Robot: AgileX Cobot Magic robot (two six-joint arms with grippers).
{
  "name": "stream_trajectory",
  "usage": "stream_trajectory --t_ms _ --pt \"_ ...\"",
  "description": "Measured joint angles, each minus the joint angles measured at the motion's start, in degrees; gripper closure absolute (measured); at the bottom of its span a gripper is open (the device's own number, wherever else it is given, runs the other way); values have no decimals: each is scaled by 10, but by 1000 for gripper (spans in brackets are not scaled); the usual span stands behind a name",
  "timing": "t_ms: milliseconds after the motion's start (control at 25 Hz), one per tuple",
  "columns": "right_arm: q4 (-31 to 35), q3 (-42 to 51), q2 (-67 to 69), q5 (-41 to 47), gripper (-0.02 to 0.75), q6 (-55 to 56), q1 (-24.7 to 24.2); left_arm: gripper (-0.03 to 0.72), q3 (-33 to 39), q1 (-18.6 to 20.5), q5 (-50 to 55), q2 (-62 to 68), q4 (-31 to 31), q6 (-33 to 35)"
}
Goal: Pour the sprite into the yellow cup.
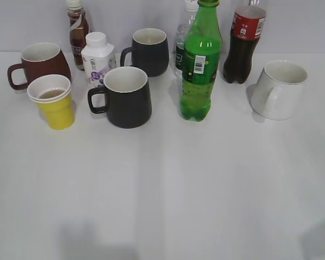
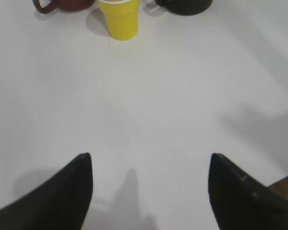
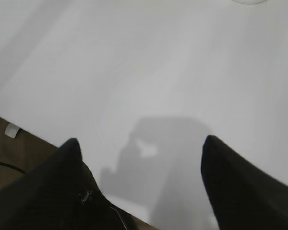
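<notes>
The sprite (image 1: 201,65), a tall green bottle with green cap and barcode patch, stands upright at the back middle-right of the white table. The yellow cup (image 1: 54,101) stands at the left in front of a brown mug; it also shows at the top of the left wrist view (image 2: 119,18). My left gripper (image 2: 150,160) is open and empty above bare table, well short of the cup. My right gripper (image 3: 140,143) is open and empty over the table's near edge. Neither gripper shows in the exterior view.
A brown mug (image 1: 39,62), two black mugs (image 1: 124,96) (image 1: 149,50), a white mug (image 1: 280,89), a small white carton (image 1: 97,59), a brown drink bottle (image 1: 77,30), a clear water bottle (image 1: 185,32) and a cola bottle (image 1: 244,42) stand around. The table's edge (image 3: 19,143) shows lower left in the right wrist view.
</notes>
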Motion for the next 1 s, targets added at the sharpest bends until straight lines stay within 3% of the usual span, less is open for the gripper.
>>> stream_trajectory --t_ms 560,680,880,1000 --pt "0 0 0 0 164 1 -13 156 0 3 -1 -1 0 1" --pt "0 0 0 0 164 1 -81 162 0 35 -1 -9 2 1" --pt "0 0 0 0 164 1 -226 162 0 157 -3 -55 -4 1" --pt "0 0 -9 0 164 1 -274 162 0 198 -3 -92 -1 1"
